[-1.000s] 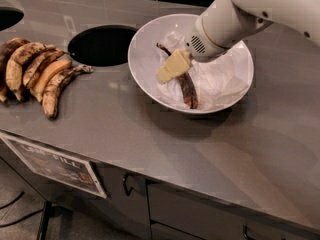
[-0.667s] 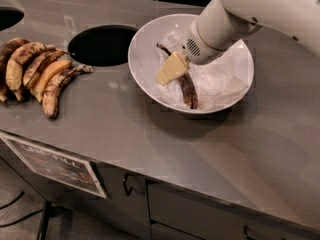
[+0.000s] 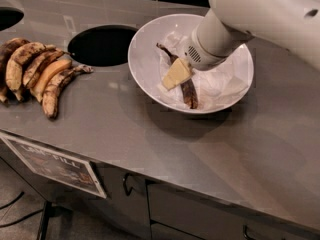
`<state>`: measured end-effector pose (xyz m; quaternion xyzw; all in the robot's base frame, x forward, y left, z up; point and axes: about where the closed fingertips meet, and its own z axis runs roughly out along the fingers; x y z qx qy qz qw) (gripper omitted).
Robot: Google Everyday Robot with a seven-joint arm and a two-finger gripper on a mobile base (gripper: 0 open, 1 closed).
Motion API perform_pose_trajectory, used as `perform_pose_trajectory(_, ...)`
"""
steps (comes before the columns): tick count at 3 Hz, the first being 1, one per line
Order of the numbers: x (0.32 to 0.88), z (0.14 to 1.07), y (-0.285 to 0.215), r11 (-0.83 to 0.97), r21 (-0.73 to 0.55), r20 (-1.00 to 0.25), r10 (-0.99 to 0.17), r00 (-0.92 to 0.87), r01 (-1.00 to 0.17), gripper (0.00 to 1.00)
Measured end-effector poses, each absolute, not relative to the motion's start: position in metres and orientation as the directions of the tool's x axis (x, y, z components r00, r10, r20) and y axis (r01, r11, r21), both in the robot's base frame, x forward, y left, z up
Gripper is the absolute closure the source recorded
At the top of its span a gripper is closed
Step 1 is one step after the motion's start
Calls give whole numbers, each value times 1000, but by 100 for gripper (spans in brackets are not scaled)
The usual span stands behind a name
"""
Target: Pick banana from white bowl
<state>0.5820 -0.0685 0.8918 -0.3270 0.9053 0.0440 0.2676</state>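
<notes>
Grey metal counter (image 3: 150, 139) runs across the whole view. Far L, at the top edge: part of a dark round cut-out (image 3: 7, 19). Below it a bunch of spotted yellow-brown bananas (image 3: 35, 74) lies flat on the counter, tips pointing toward the bottom. On the cabinet front under the bunch hangs a tilted sign (image 3: 55, 166); only "FILL" can be read, w/ the rest too blurred. A small pale sticker (image 3: 69, 23) sits on the counter further back, text not legible.

Next R: a larger round hole (image 3: 102, 45), just beside the white bowl (image 3: 137, 49). Bowl is lined w/ crumpled white paper (image 3: 220, 81). The banana (image 3: 190, 93), thin and nearly black, lies inside the bowl on the paper, stem toward the back, body running toward the front rim.

The gripper (image 3: 176, 74) is down inside the bowl, its cream tip over the banana's mid-section. Can't tell whether it's clenched or released. White arm (image 3: 270, 14) comes in from upper R.
</notes>
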Motion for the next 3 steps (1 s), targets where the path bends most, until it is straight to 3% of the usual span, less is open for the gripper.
perform_pose_trajectory(1, 582, 885, -74, 794, -101, -506, -560, -656, -600, 27)
perform_pose_trajectory(3, 585, 877, -74, 793, -103, -497, -564, -659, -601, 39)
